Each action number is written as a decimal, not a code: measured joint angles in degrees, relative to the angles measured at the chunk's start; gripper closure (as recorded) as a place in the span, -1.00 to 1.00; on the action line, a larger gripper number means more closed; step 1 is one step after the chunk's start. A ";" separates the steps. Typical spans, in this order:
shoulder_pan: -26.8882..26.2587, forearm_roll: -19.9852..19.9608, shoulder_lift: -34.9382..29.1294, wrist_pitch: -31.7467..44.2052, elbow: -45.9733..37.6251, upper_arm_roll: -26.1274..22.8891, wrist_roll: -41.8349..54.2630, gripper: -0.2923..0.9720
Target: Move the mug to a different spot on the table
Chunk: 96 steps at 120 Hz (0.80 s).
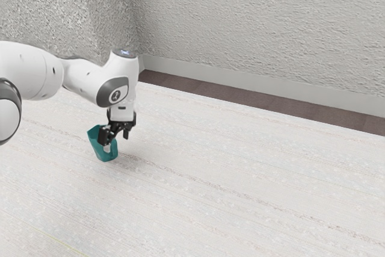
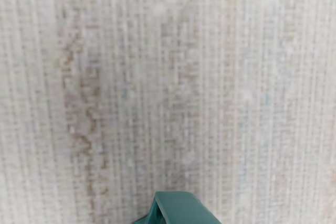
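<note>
One black two-finger claw [image 1: 116, 138], fingers spread open around one teal ceramic mug [image 1: 99, 144]. Mug mostly at the claw's 8 o'clock in the exterior view; whether its base touches the surface, cannot tell. Wrist view: teal edge [image 2: 178, 211] just under the hand. One white jointed arm [image 1: 84, 79] at the claw's 11 o'clock. Surface: one pale, fine-grained table [image 1: 240, 173] with faint brownish streaks. Room: rough grey plaster walls [image 1: 258, 22], white skirting board [image 1: 271, 83], dark brown floor strip [image 1: 289, 103].
</note>
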 joint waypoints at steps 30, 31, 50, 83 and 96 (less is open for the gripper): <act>0.03 0.08 0.26 0.15 -0.40 0.00 3.73 -0.50; 0.02 0.08 0.27 0.15 -0.41 0.03 3.83 -0.49; 0.04 -0.02 0.31 0.45 -0.37 1.60 5.44 -0.50; 0.00 -0.23 0.64 2.15 -0.30 1.67 6.47 -0.53; -0.07 -0.37 0.66 2.83 -0.22 1.67 5.92 -0.52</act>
